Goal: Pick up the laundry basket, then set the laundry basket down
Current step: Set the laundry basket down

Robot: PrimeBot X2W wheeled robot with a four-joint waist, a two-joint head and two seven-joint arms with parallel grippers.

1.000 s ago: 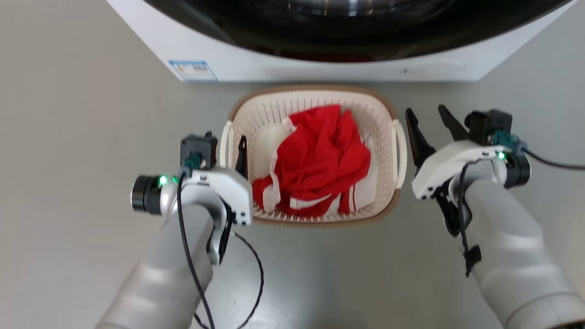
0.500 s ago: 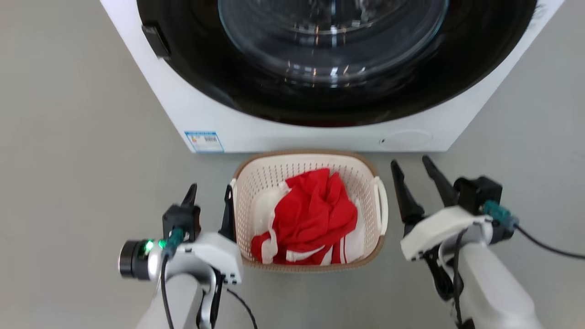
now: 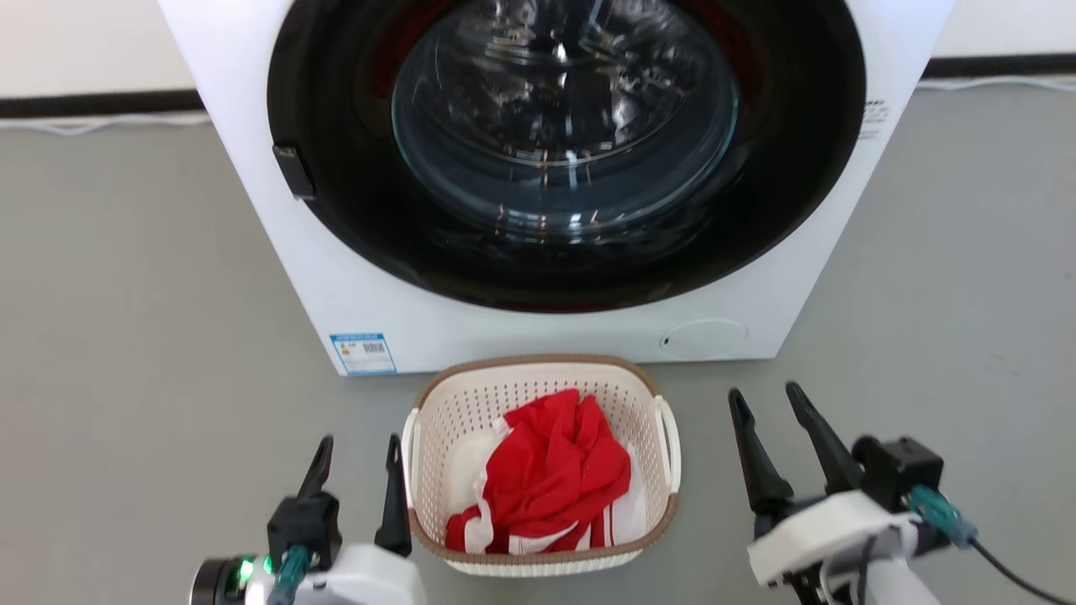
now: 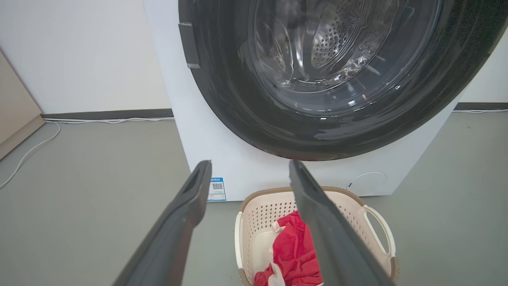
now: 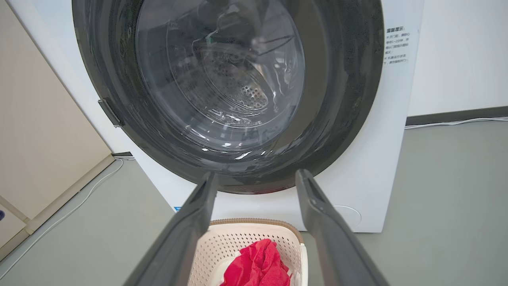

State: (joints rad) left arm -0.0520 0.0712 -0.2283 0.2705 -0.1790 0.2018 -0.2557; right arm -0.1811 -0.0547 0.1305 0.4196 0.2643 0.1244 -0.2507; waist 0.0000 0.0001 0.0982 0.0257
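**Left fingers** (image 3: pixel 393 491): spread wide, nothing between them, gripping nothing. The inner one stands well above the basket's left handle (image 3: pixel 410 458). The head view does not confirm contact. The left wrist view looks down on the basket from above, so I judge these fingers to be clear of it.

**Right fingers** (image 3: pixel 754 462): equally spread and empty. They are set off from the right handle (image 3: pixel 670 445), with bare floor (image 3: pixel 126 336) showing between.

**Basket** (image 3: pixel 471 407): upright on the floor between the two arms and held by neither. It sits in front of the washer, with its far rim just beside the washer's base. Whether the two touch cannot be told. A red garment (image 3: pixel 555 479) with white trim lies heaped inside, below the rim.

**Placement, as judged:** the arms flank the basket's two short sides roughly in line with the handles. That arrangement suits a two-handed lift, though each open pair is too high to close on a handle. The basket sits directly under the washer door, where laundry would pass in or out.

**Washer** (image 3: pixel 420 319): white front with a dark round door whose glass (image 3: pixel 563 126) shows the drum behind it. A small label (image 3: pixel 363 353) sits at its lower left.

**Beyond:** a cable runs along the dark skirting at the floor's far edge.
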